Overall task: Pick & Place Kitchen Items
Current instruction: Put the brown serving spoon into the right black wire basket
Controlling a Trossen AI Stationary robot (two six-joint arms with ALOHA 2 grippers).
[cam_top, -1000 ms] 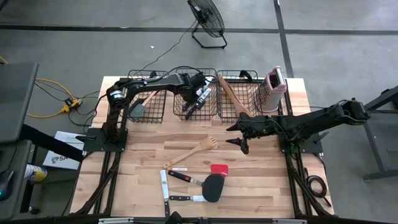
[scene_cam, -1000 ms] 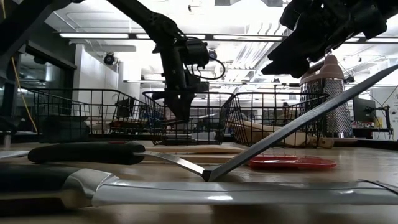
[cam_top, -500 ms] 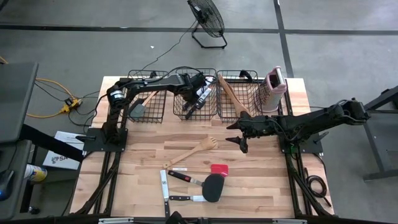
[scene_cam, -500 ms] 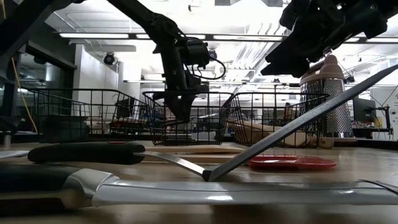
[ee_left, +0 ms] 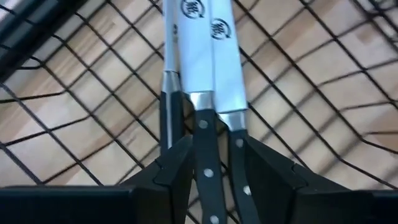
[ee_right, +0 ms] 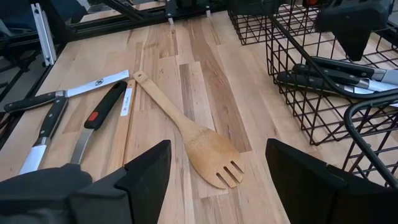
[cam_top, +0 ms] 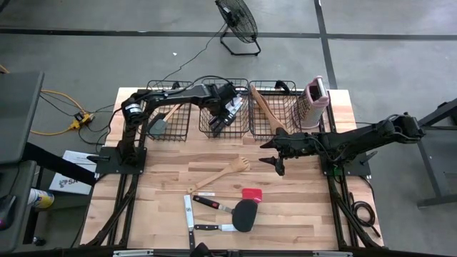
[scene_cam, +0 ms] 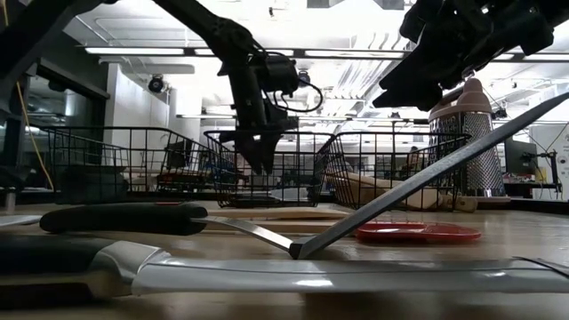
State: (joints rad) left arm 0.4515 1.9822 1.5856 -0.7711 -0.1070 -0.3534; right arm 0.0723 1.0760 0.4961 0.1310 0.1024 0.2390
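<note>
While the left gripper (cam_top: 227, 107) fingers part over basketed knives (ee_left: 205, 68), the right gripper (cam_top: 280, 158) hovers spread.

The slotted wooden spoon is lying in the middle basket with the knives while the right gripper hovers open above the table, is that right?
Not quite. The slotted wooden spoon lies on the bare table, outside the baskets, as the high view shows. The middle basket holds only knives. The rest stands: the right gripper hovers above the table with its jaws open.
</note>
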